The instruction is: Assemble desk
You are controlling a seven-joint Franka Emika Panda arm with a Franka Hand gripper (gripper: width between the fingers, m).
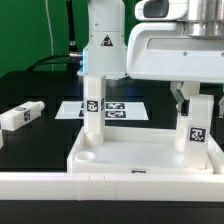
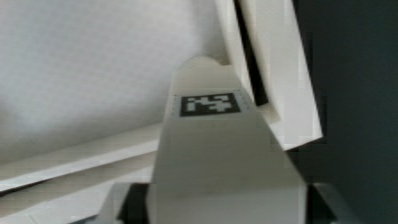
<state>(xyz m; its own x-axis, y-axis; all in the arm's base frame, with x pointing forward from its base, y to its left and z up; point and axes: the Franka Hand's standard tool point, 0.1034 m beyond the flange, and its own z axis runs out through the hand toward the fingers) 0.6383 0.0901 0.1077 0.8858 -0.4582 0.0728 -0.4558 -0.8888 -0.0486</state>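
Observation:
The white desk top [image 1: 128,154] lies flat at the front, rim up. One white tagged leg [image 1: 93,112] stands upright in its corner at the exterior view's left rear. My gripper [image 1: 197,100] is shut on a second leg [image 1: 197,128], held upright at the top's right front corner; whether it is seated I cannot tell. In the wrist view the held leg [image 2: 214,140] runs down from between my fingers [image 2: 134,200] toward the top's corner rim [image 2: 267,60]. A third leg [image 1: 20,115] lies loose on the table at the left.
The marker board [image 1: 125,108] lies flat behind the desk top. The low white border wall [image 1: 100,192] runs along the front edge. The arm's white base [image 1: 105,40] stands behind the left leg. Black table shows at the left.

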